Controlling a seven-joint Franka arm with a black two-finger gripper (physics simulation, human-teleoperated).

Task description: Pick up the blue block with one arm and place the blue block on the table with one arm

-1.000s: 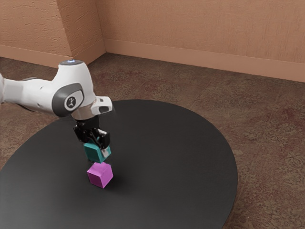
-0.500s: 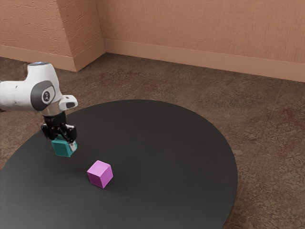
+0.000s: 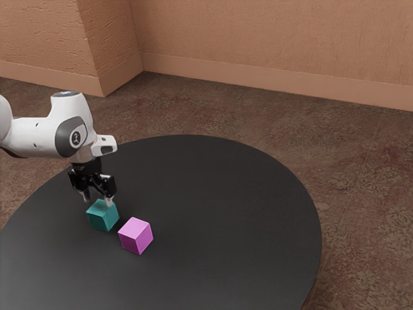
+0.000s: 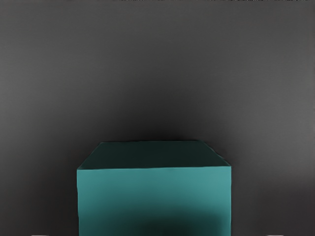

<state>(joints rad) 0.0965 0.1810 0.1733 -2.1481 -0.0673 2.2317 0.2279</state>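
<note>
My gripper (image 3: 97,199) stands open just above the blue block (image 3: 103,215), a teal cube that rests on the black round table (image 3: 219,194). Its two fingertips are spread over the block's upper part, with the block free of their grip. From the wrist, the blue block (image 4: 154,196) lies centred under the hand, its top face lit and one side face dark. Pale slivers of the tips of the gripper (image 4: 157,235) show far apart, one to each side of the block.
A magenta cube (image 3: 135,236) sits on the table close beside the blue block, toward the exterior view's right and nearer the camera. The table's curved edge (image 3: 315,194) lies farther to the exterior view's right.
The hand carried the blue block toward the exterior view's left, away from above the magenta cube, then came partly back. Its fingers have opened and the block now sits on the table.
</note>
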